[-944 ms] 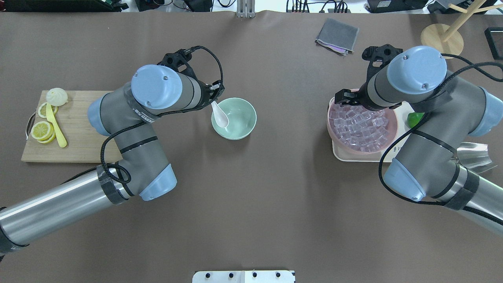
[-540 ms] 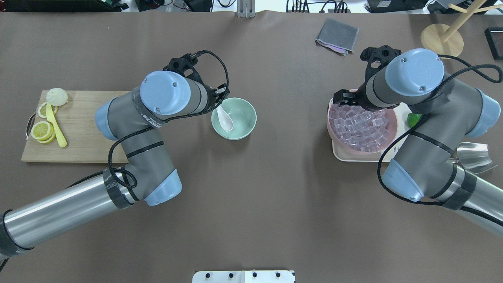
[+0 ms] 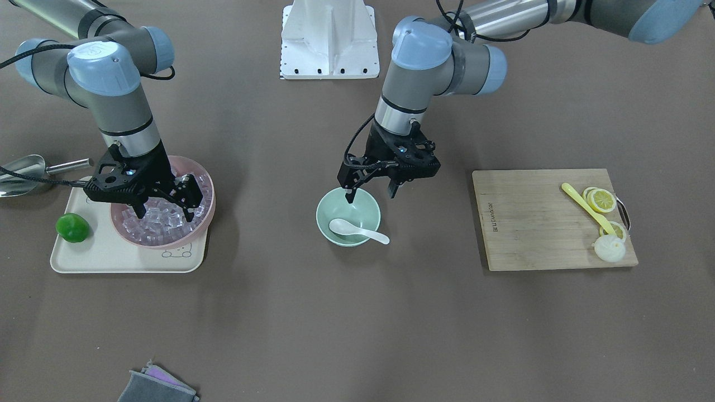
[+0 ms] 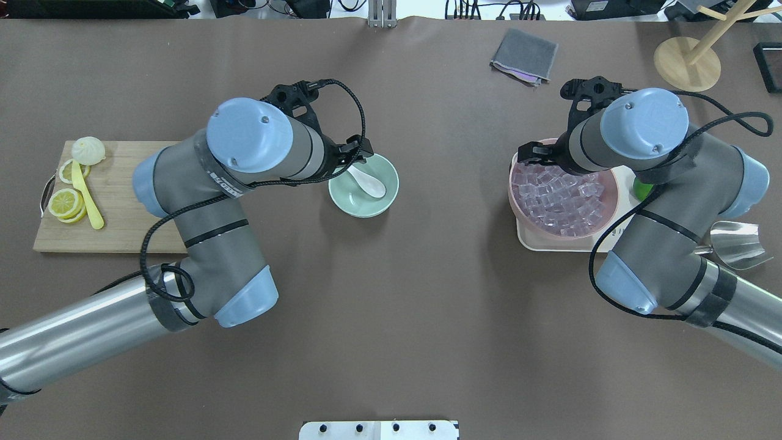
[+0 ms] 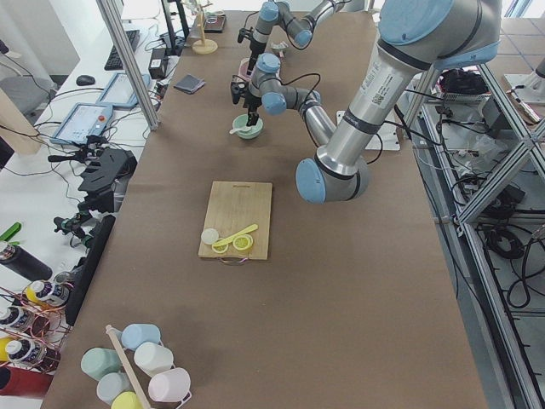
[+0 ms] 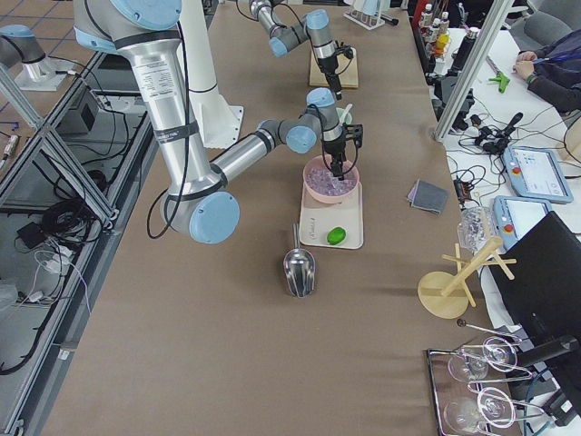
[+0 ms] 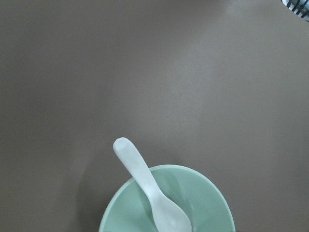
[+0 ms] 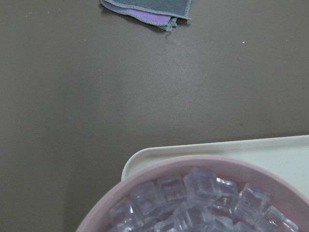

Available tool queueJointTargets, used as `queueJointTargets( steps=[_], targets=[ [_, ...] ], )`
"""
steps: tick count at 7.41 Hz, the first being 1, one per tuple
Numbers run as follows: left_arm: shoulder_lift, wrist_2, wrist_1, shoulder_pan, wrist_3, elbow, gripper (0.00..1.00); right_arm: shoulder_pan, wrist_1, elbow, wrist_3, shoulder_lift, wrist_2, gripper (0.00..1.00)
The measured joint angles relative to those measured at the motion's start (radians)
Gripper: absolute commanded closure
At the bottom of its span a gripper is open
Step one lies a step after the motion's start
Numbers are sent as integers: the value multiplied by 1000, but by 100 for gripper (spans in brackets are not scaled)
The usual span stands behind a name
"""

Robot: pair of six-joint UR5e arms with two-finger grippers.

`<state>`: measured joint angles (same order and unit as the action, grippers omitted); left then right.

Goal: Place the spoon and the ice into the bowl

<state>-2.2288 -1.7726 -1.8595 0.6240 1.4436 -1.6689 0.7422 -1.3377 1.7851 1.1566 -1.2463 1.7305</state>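
Observation:
The white spoon (image 3: 357, 230) lies in the mint-green bowl (image 3: 323, 219), scoop inside and handle over the rim. It also shows in the overhead view (image 4: 369, 181) and the left wrist view (image 7: 149, 188). My left gripper (image 3: 370, 195) is open and empty just above the bowl's rim on the robot's side. The ice (image 3: 159, 223) is a heap of clear cubes in a pink bowl (image 3: 208, 212); the heap shows in the overhead view (image 4: 562, 205) and the right wrist view (image 8: 193, 198). My right gripper (image 3: 165, 213) is open, fingertips above the cubes.
The pink bowl stands on a cream tray (image 3: 100, 257) with a green lime (image 3: 72, 228). A metal scoop (image 3: 22, 174) lies beside the tray. A cutting board (image 3: 536, 223) holds lemon slices, a yellow spoon and a bun. A grey cloth (image 4: 524, 55) and a wooden stand (image 4: 687, 61) are at the far side.
The spoon has moved from the bowl's left rim further into the bowl and now lies free. My left wrist has moved up. My right gripper has stayed over the ice.

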Motion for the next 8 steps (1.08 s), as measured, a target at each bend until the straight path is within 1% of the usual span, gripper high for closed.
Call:
queueJointTargets(
  steps=[1,2,4,5,6,7,8],
  targets=[
    [41,-52,25,29,-72,-46,2,-6,-3,2,0,-11,-19,3],
    [65,-76,35,45,-107,-67,2,-18,-5,2,0,-21,-42,4],
    [78,-88,39,52,-126,-78,2,-48,-7,-4,0,-32,-82,5],
    [80,-89,39,52,-128,-79,2,-56,-7,-6,0,-34,-93,8],
    [81,-89,39,52,-129,-80,2,-61,-8,-7,1,-35,-98,18],
    [81,-89,39,52,-129,-80,2,-64,-8,-7,1,-36,-100,34],
    [81,-89,39,52,-130,-80,2,-66,-8,-7,1,-36,-101,54]
  ],
)
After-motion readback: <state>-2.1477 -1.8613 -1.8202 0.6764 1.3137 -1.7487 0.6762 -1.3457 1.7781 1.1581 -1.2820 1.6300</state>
